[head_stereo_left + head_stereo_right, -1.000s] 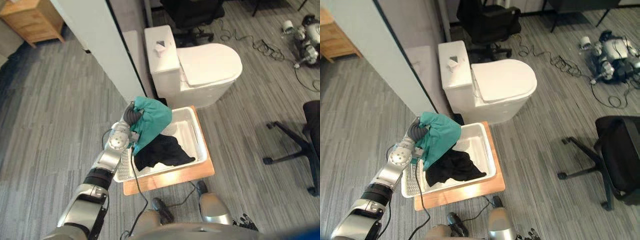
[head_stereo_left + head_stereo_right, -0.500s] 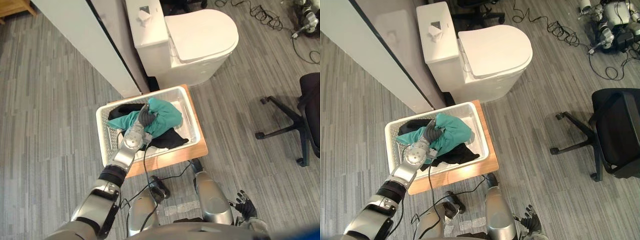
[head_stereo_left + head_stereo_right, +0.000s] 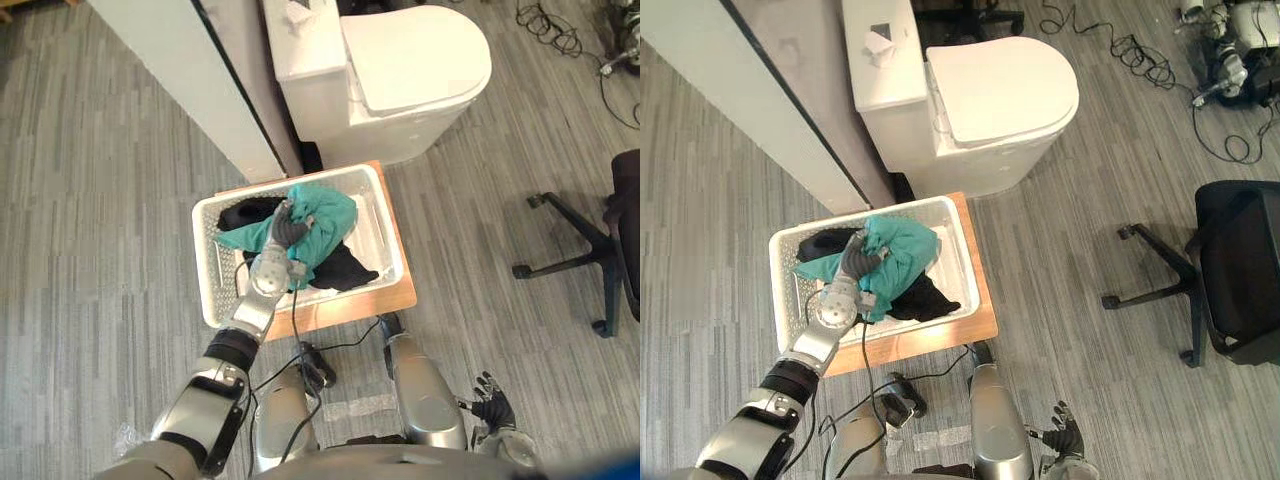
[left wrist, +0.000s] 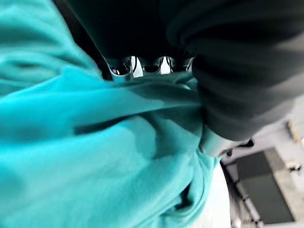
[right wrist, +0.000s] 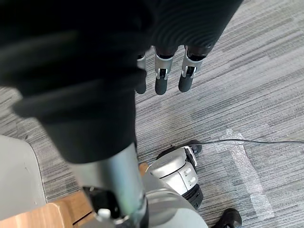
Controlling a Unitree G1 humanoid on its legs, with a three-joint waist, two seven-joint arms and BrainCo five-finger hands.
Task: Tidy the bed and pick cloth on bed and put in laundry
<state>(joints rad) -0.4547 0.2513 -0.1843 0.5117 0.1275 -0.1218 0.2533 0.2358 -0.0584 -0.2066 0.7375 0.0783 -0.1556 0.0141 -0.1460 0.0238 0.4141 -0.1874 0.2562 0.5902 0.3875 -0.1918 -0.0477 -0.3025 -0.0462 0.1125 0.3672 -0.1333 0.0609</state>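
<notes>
A teal cloth [image 3: 325, 215] lies bunched in a white laundry basket [image 3: 200, 262], on top of a black cloth [image 3: 350, 272]. My left hand [image 3: 288, 228] reaches into the basket from the near side and rests against the teal cloth, its dark cover on top of the heap. In the left wrist view the teal cloth [image 4: 95, 156] presses right up against the hand. My right hand [image 5: 161, 78] hangs low at my right side above the grey floor, fingers straight and holding nothing.
The basket stands on a low wooden board [image 3: 400, 298]. Just beyond it is a white toilet [image 3: 400, 70], with a white wall panel [image 3: 180, 70] to its left. A black office chair [image 3: 610, 250] stands to the right, and cables trail at the far right.
The teal cloth has come down from above the basket's left rim into the basket, with my left hand on it. The camera has tilted and shifted. The right hand has kept still.
</notes>
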